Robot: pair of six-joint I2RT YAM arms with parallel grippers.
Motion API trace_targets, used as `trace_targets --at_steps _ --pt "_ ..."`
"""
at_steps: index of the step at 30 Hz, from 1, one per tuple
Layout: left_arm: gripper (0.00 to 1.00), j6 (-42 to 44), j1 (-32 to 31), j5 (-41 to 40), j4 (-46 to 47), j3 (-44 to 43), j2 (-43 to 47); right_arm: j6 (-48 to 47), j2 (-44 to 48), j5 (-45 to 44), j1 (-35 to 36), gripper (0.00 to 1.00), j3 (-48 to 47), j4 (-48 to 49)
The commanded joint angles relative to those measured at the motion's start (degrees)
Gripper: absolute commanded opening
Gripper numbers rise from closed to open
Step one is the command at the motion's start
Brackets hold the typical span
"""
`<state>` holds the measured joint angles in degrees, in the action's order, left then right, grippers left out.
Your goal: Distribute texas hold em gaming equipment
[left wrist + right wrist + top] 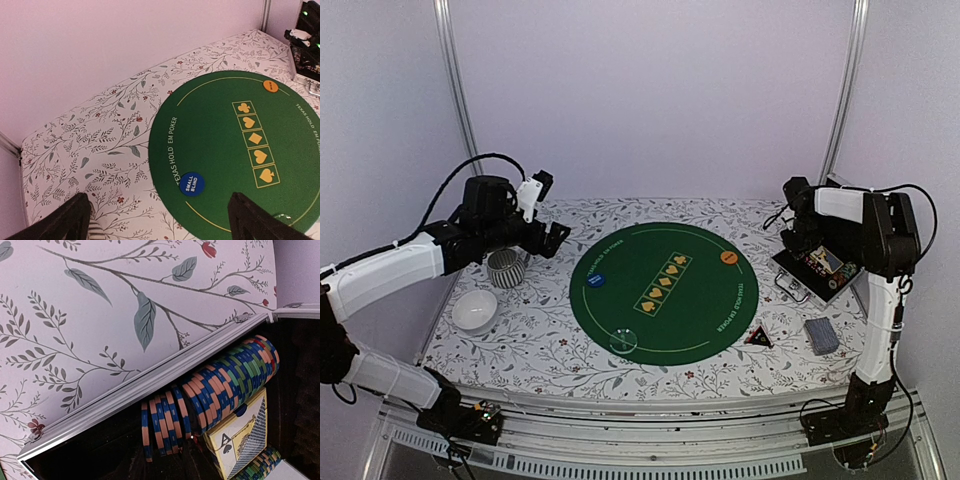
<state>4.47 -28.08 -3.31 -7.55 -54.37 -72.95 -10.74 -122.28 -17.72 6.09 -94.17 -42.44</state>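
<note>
On the round green mat (665,300) lie a blue button (599,281) (192,184), an orange button (728,258) (270,85) and a whitish round chip (623,340). A grey-blue-backed deck of playing cards (821,335) lies right of the mat. My left gripper (555,240) hovers open and empty above the table's left, next to the striped mug (507,268); its fingers (65,222) frame the blue button. My right gripper (804,252) (167,440) reaches into the open case (810,268), its dark jaws part open at a few blue-and-orange poker chips (167,430) split off from the long row (235,375).
A white bowl (475,310) sits at the near left. A black triangular marker (758,337) lies by the mat's right edge. Inside the case, a card box showing an ace (240,440) stands beside the chip row. The case's metal rim (150,380) borders the floral tablecloth.
</note>
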Motion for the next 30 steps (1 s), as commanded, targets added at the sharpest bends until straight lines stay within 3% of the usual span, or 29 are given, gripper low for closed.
trace_targets --at_steps 1,6,11,13,20,30 --pt "0.98 0.43 0.30 1.27 0.99 0.75 0.97 0.88 0.87 -4.66 1.07 0.31 1.26 0.35" --pt "0.98 0.45 0.30 1.45 0.96 0.74 0.80 0.60 1.25 -5.10 1.24 0.37 0.52 0.94" --pt "0.98 0.53 0.26 1.72 0.93 0.75 0.75 0.72 1.13 -5.51 1.26 0.53 -0.18 1.48" --pt "0.98 0.61 0.21 1.78 0.92 0.76 0.71 0.64 0.80 -4.99 1.22 0.55 -0.46 1.65" --pt "0.98 0.80 0.13 1.73 0.91 0.83 0.88 -0.80 -1.12 -0.94 0.95 0.44 -2.24 1.92" --pt "0.98 0.89 0.04 1.47 0.89 0.86 1.05 -1.74 -2.96 1.48 0.78 0.42 -1.30 1.28"
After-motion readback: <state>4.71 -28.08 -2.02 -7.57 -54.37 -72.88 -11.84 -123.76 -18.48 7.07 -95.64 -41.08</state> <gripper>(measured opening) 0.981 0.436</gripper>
